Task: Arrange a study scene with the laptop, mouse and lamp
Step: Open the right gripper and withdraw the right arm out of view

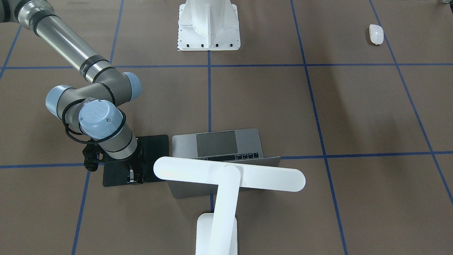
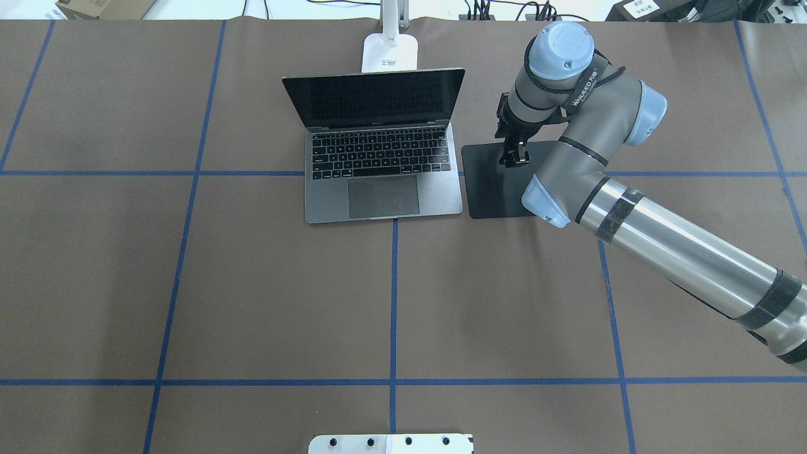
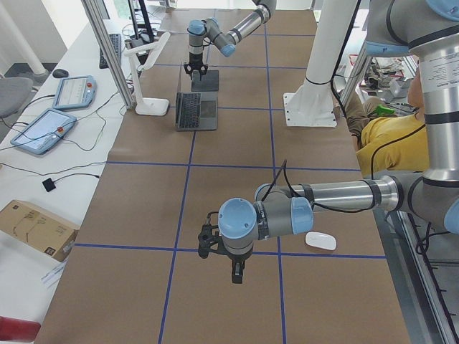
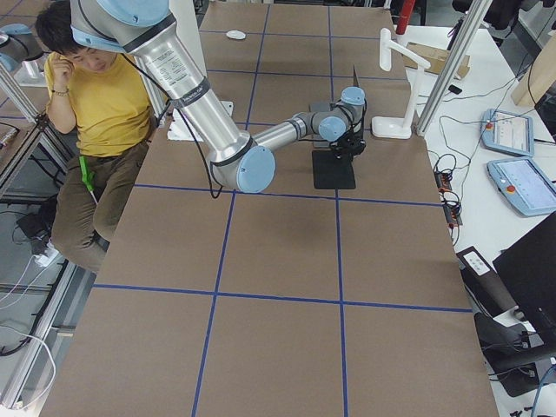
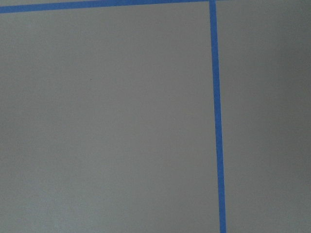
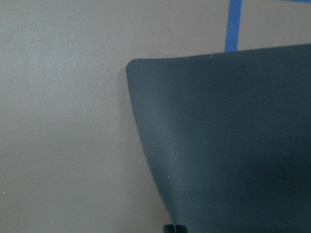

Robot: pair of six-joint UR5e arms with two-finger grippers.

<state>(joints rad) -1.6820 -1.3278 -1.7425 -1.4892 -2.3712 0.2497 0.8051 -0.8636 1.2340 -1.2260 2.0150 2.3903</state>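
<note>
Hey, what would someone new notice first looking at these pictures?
The open laptop, far and central in the overhead view, draws the eye, with the white lamp stretching its bar head across above it. Right beside it, the right arm's end effector points down at a black mat. The mouse lies alone, far off on the robot's left side.

A robotics lab: grid-taped table (image 2: pixel 252 284), teach pendants (image 3: pixel 43 130), aluminium frame (image 3: pixel 107 50).
</note>
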